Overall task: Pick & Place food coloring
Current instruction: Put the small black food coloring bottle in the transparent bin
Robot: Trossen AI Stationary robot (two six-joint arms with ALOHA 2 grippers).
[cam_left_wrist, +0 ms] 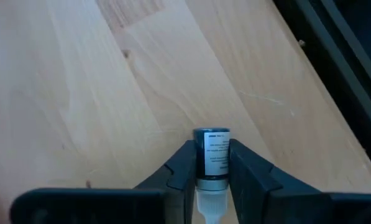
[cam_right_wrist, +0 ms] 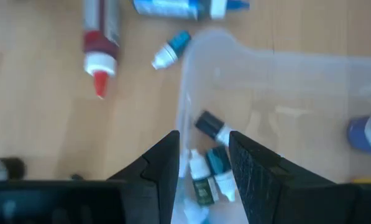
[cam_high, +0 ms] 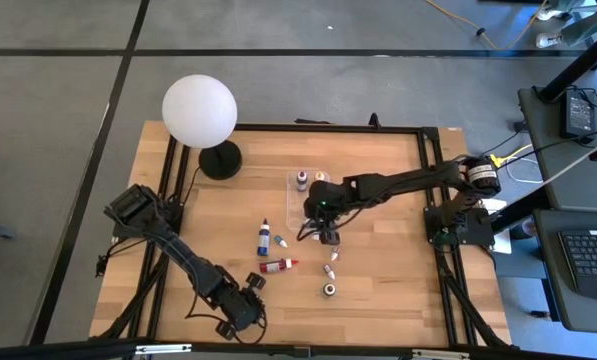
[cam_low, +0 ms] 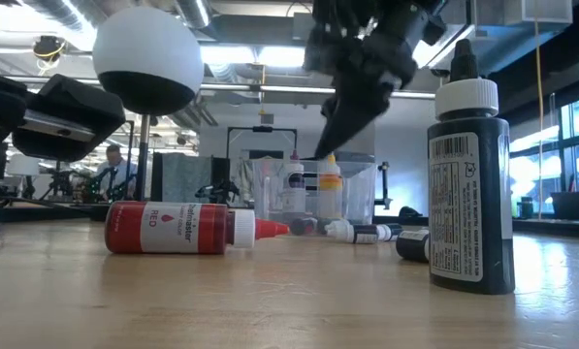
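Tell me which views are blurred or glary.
Right wrist view: soft throughout, the clear box and red bottle smeared. Low view: bright ceiling lights, the near black bottle sharp. Left wrist view: crisp on the small blue bottle.

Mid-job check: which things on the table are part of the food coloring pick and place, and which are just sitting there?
Part of the job:
- small bottle gripped in the left gripper
- red bottle, lying down
- blue bottle
- black bottle, upright
- clear box with bottles inside
- right gripper, at the box

Just lying about:
- white globe lamp
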